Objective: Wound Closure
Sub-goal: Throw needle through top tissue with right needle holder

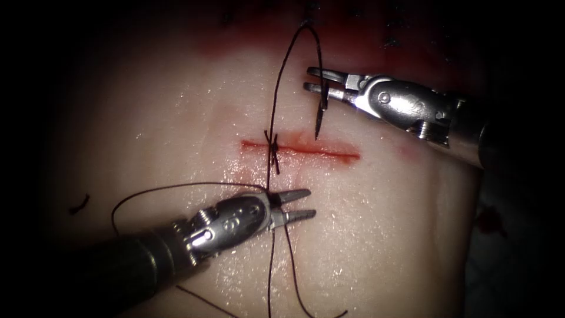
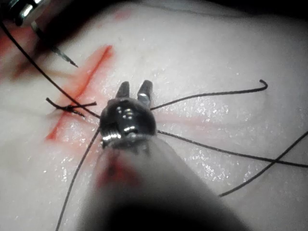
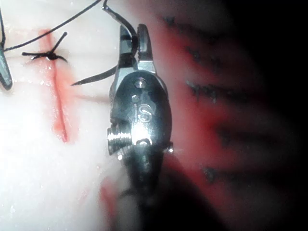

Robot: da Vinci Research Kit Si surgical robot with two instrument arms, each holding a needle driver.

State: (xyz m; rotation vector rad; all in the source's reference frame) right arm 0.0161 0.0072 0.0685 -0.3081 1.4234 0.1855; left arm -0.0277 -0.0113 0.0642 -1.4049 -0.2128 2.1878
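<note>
Right end effector (image 1: 315, 80) grips the needle (image 1: 319, 115) near its thread end, on the far side of the cut (image 1: 300, 150); needle tip hangs just above the tissue (image 1: 176, 118), not in it. Left end effector (image 1: 306, 204) sits near the cut, jaws apart, holding nothing. A knot (image 1: 272, 141) lies across the cut's left end. Thread (image 1: 282, 70) loops from the left end effector past the knot up to the needle.

Dark inked marks (image 3: 204, 89) beyond the wound
</note>
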